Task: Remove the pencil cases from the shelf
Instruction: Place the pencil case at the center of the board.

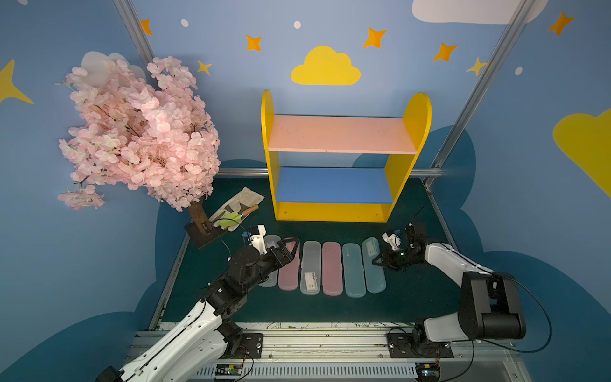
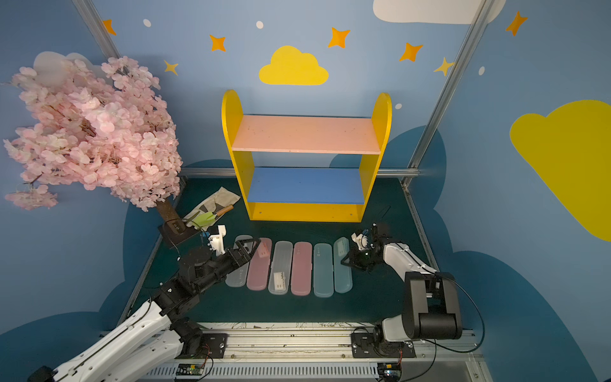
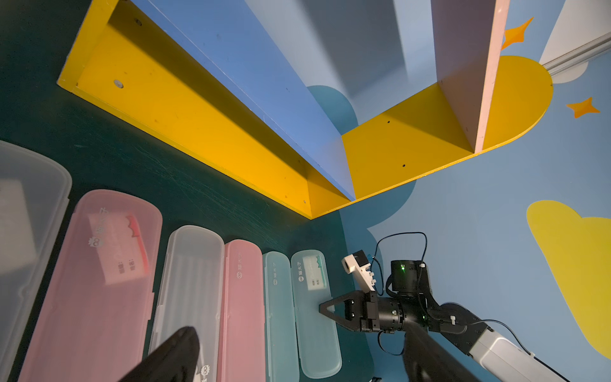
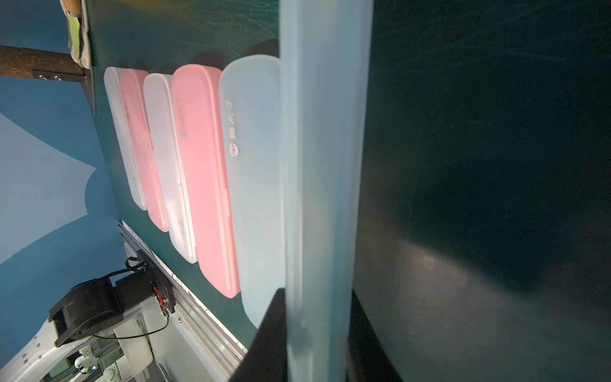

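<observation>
All six of your pencil cases [image 1: 332, 268] but the rightmost, which your right hand holds tilted, lie flat on the green table [image 1: 297, 309]. They sit side by side in one row across its middle, each running from the front edge toward the back edge. From the left edge to the right they read clear, pink, clear, pink, teal, teal.

The shelf [image 1: 330, 212] stands upright at the back edge, behind the row and apart from it.

Your left hand [image 1: 291, 248] hovers released, fingers spread wide, above the far ends of the leftmost clear case [image 1: 271, 242] and the pink case [image 1: 288, 276] beside it. It grasps nothing.

Your right hand [image 1: 375, 262] sits low toward the right edge, clenched on the outer long side of the rightmost teal case [image 1: 371, 281]. In the right wrist view that case fills the gap between the two black fingers [image 4: 271, 330].

A pink blossom tree [image 1: 142, 132] rises at the back-left corner. A glove [image 1: 246, 198] with a trowel [image 1: 243, 214] on it lies between its trunk and the shelf.
</observation>
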`<move>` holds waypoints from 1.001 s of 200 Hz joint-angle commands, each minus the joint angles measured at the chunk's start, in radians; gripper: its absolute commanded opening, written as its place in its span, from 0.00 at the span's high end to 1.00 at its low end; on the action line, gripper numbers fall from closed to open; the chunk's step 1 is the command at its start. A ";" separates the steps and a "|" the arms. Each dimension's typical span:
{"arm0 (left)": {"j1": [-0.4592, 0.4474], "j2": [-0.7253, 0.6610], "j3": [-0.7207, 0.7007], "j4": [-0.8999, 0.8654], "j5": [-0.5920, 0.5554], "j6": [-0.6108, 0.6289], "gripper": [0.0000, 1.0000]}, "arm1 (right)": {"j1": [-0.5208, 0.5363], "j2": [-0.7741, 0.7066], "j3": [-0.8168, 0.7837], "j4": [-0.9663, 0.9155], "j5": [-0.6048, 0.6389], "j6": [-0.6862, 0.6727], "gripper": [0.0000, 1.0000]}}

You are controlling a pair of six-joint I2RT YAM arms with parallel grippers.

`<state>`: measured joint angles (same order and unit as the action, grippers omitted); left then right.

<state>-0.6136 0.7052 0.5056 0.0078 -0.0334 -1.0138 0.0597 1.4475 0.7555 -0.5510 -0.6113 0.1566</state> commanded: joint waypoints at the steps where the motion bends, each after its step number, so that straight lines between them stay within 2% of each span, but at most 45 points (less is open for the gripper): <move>1: 0.008 -0.015 -0.019 0.005 0.006 0.008 0.02 | -0.004 0.020 0.037 -0.024 -0.010 -0.008 0.79; 37: 0.012 -0.030 -0.030 0.004 0.006 0.001 0.02 | -0.004 0.039 0.045 -0.038 0.005 -0.006 0.72; 70: 0.016 -0.045 -0.034 -0.005 0.003 0.000 0.02 | -0.005 0.043 0.048 -0.050 0.031 -0.002 0.57; 120: 0.021 -0.059 -0.036 -0.019 -0.002 0.005 0.02 | -0.005 0.062 0.063 -0.077 0.087 0.007 0.43; 200: 0.024 -0.062 -0.047 -0.044 -0.020 0.022 0.01 | 0.000 0.098 0.093 -0.104 0.146 0.018 0.33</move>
<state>-0.5953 0.6521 0.4732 -0.0223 -0.0414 -1.0134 0.0597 1.5314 0.8200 -0.6186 -0.4881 0.1734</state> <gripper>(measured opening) 0.986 0.660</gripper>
